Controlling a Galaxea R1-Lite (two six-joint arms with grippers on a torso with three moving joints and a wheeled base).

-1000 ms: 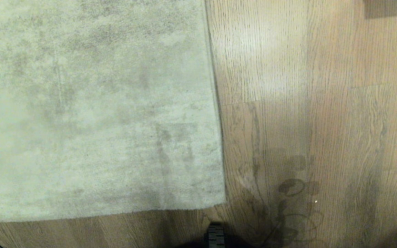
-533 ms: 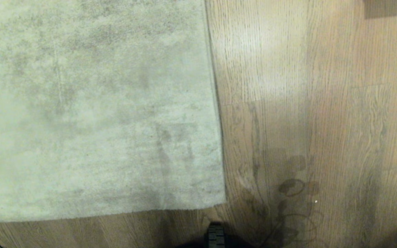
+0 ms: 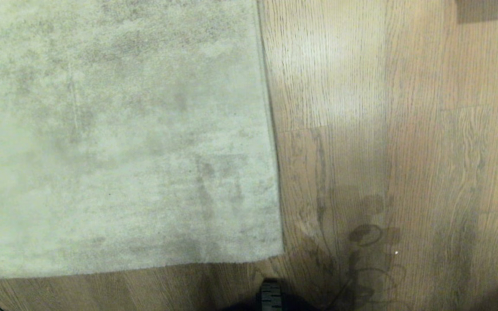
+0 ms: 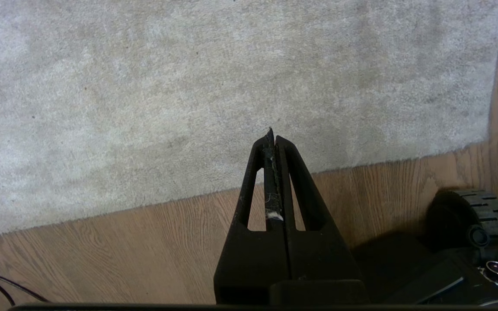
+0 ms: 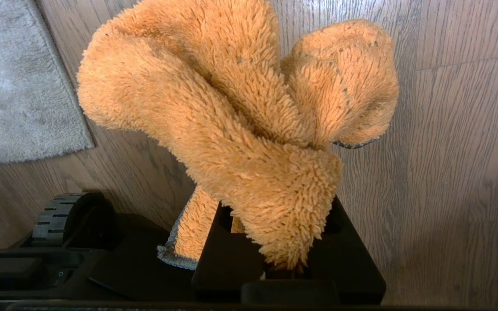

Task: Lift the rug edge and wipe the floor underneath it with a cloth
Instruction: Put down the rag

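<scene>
- Left end effector (image 4: 273, 138) is seen pressed fully together and empty, poised above the rug edge (image 4: 318, 166); right end effector (image 5: 275, 242) is clamped on the cloth (image 5: 240, 108).
- Wood-grain floor (image 3: 383, 129) is covered at the robot's left by the flat-lying rug, whose corner (image 3: 280, 255) is seen near the wheeled base (image 3: 270, 298).
- Right fingertips are hidden by the orange cloth, which is bunched upward without a clear long axis.
- Rug borders are cut off by the frame.

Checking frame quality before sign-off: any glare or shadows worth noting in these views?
Head view: a bright sheen on the floor, with the robot's shadow lower down. Left wrist view: even light on the rug. Right wrist view: the cloth blocks much of the frame.
</scene>
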